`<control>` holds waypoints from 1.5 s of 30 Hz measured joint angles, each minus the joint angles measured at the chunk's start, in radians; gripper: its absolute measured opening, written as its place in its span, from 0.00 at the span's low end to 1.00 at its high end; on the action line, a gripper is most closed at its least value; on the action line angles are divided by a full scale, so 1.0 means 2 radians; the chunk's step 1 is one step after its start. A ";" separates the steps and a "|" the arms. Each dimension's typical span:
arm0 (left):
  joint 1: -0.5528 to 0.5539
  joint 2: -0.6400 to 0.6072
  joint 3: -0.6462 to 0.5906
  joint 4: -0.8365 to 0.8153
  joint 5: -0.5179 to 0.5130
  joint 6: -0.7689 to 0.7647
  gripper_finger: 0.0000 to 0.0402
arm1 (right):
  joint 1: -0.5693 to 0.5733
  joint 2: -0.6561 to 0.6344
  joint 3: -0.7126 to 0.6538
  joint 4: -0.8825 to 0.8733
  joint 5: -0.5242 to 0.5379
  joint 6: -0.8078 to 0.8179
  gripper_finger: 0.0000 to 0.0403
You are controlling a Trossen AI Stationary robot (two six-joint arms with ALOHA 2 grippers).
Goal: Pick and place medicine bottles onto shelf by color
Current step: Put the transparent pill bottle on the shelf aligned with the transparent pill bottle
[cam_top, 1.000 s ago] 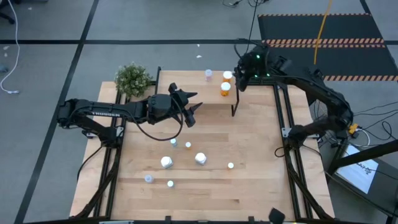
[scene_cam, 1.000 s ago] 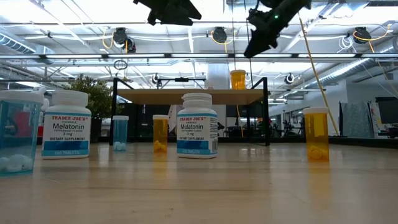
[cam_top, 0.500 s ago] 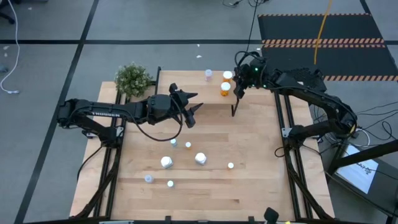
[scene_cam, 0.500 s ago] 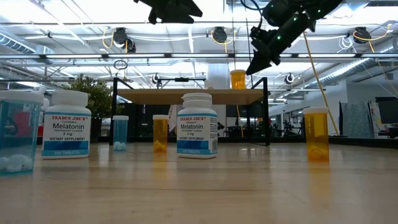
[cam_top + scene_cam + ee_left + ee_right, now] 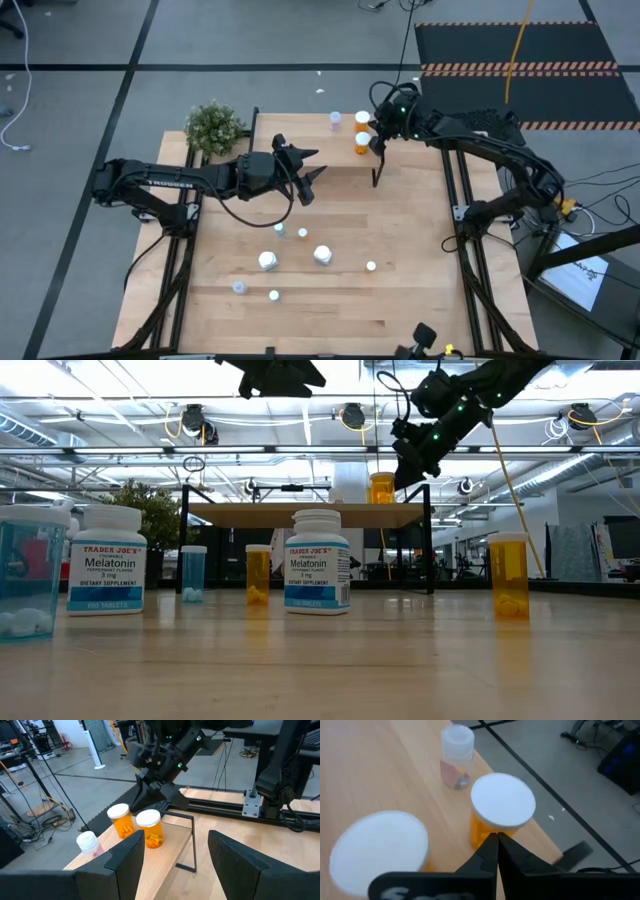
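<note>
My left jaws [image 5: 312,172] hang half open over the middle of the table [image 5: 420,230], just near of the shelf [image 5: 335,160], holding nothing; from there they can drop to the loose bottles below.

Those bottles stand unsorted on the near half of the table: two white Melatonin bottles [image 5: 317,561], pale blue ones at the left [image 5: 193,573], and orange ones among them [image 5: 509,575]. I judge most of the sorting is not yet done.

The shelf stands at the far edge. On its right end two orange bottles [image 5: 149,828] stand side by side, nearly touching, grouped there because they match. A small clear bottle [image 5: 88,842] with something pinkish in it stands a little to their left, apart from the orange pair.

My right jaws [image 5: 380,138] hover just above the shelf's right end, over the orange pair, shut tip to tip on nothing. The bottles stand free beneath them, so I read this placing as finished.
</note>
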 joint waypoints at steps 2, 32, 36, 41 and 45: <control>0.000 0.000 0.000 0.000 0.000 0.002 0.55 | 0.000 0.004 0.000 0.001 0.000 0.000 0.00; -0.021 0.000 0.000 -0.063 0.041 0.005 0.55 | 0.121 -0.187 0.000 -0.162 0.002 0.082 0.00; -0.050 0.000 0.000 -0.091 0.049 0.010 0.55 | 0.189 -0.211 0.000 -0.169 0.003 0.114 0.00; -0.100 0.000 0.000 -0.110 0.049 0.010 0.55 | 0.287 -0.217 0.000 -0.169 0.023 0.149 0.00; -0.145 0.000 0.000 -0.139 0.049 -0.026 0.55 | 0.365 -0.215 -0.018 -0.150 0.084 0.169 0.00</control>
